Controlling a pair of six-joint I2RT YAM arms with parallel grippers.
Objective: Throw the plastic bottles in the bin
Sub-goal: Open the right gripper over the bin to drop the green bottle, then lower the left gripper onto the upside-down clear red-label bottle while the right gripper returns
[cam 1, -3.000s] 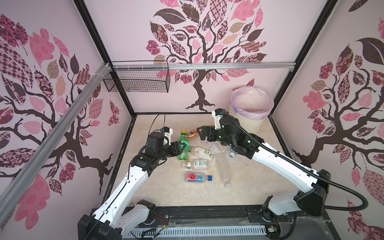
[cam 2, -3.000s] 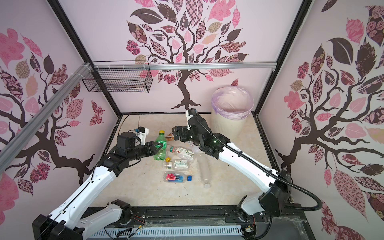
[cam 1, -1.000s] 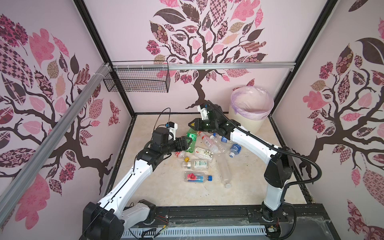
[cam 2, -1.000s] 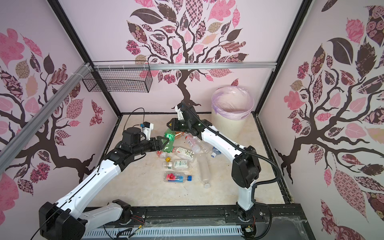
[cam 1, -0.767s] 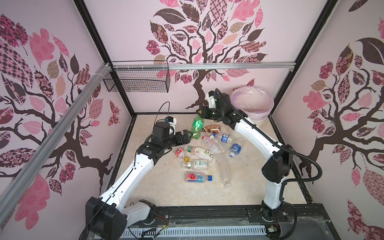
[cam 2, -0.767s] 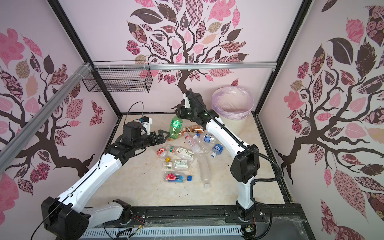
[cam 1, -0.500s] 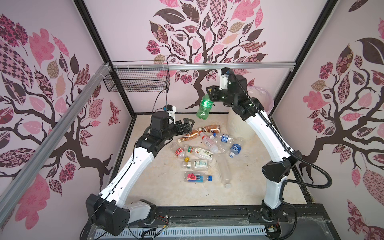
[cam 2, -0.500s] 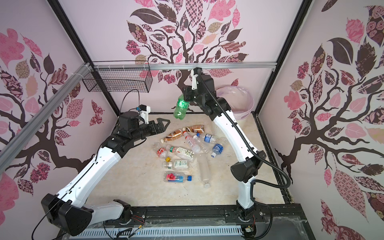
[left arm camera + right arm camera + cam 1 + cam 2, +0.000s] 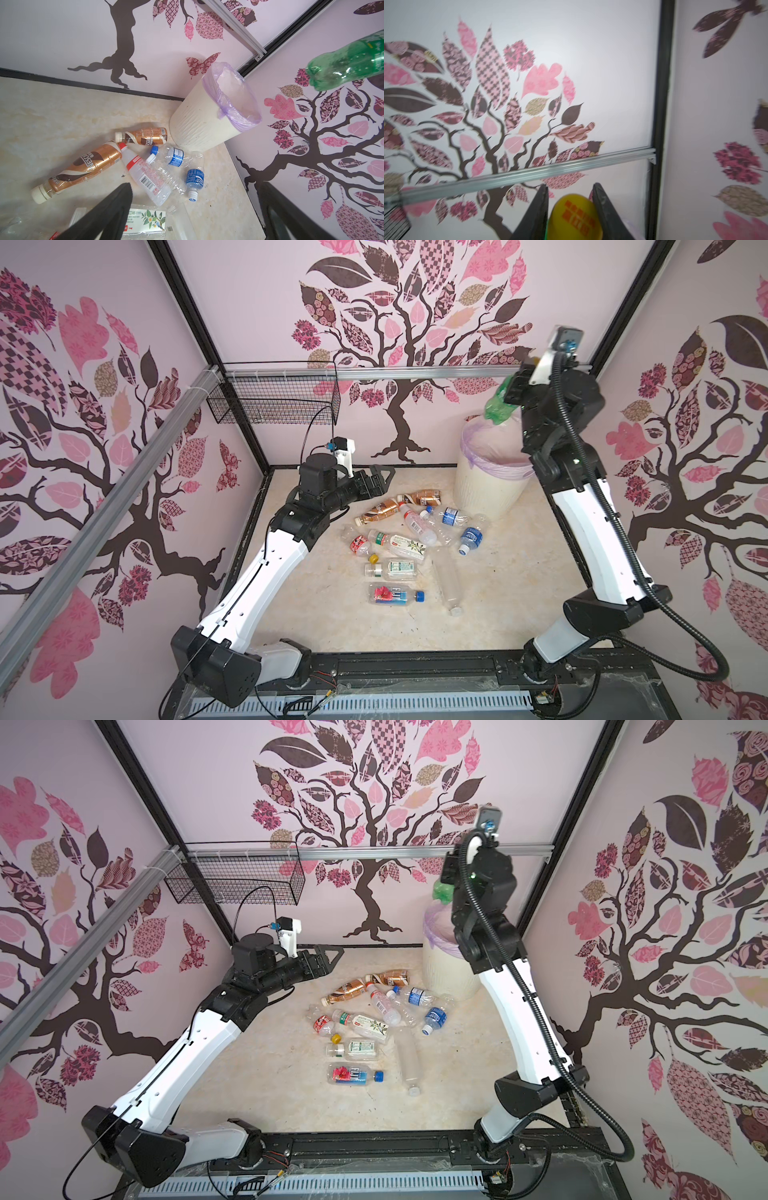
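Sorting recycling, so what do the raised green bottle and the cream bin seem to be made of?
The green bottle: translucent plastic, glossy; light passes through and highlights shine on its base. The bin: probably rigid plastic, matte cream, with moulded ribs on its wall. Its liner: thin lilac plastic film, crinkled and see-through.

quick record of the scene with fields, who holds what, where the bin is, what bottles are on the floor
right gripper: shut on the green bottle, at its yellow cap end
green bottle: in the air, high above the bin, base hanging down
left gripper: open, empty, held well above the table
bin: upright in the far right corner, lined with a lilac bag
bottles on floor: about ten, all lying down
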